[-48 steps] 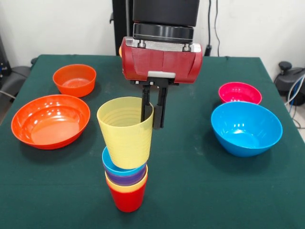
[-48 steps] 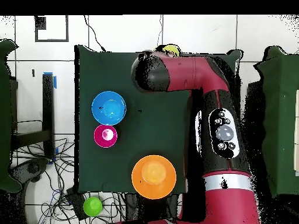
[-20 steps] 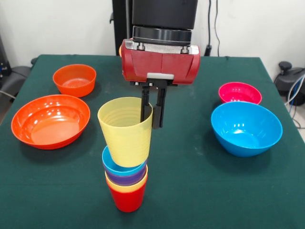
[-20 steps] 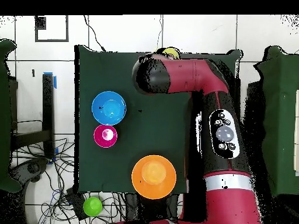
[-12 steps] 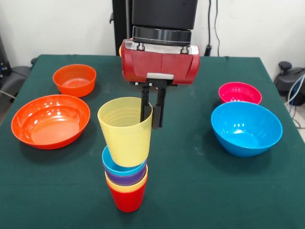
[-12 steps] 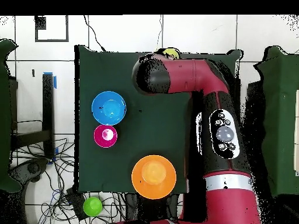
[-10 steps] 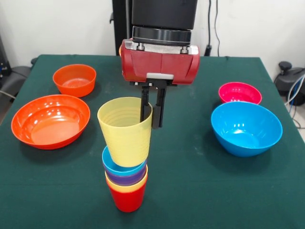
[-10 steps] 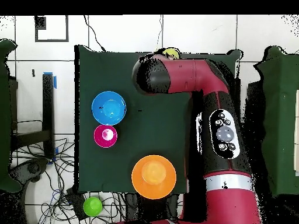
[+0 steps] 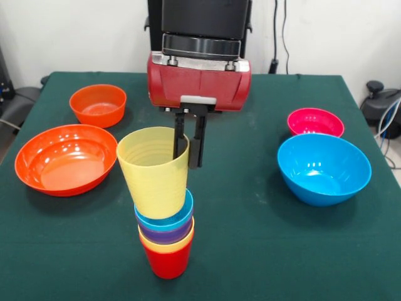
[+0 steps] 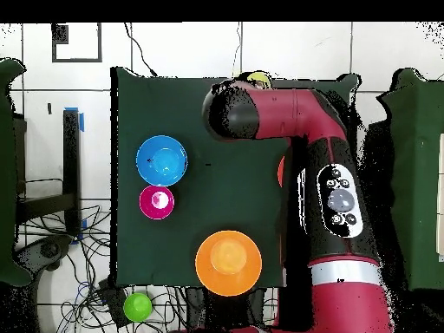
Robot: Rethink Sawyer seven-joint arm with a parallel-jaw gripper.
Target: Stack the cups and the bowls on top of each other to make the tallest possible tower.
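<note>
A dark green worktop (image 9: 263,238) is seen against a white wall in the front view; from overhead, a white tiled floor and tangled cables are shown around it. Near the front edge, the tower (image 9: 164,241) is formed of nested cups: red at the base, then yellow-orange, purple and blue. A pale yellow cup (image 9: 153,179) is held tilted just above the top of the stack, its rim pinched by the closed gripper (image 9: 187,143), one finger inside and one outside the wall. To one side, a wide orange bowl (image 9: 66,158) and a small orange bowl (image 9: 98,105) are set; on the other side, a blue bowl (image 9: 323,168) is placed just beside a magenta-pink bowl (image 9: 315,121).
</note>
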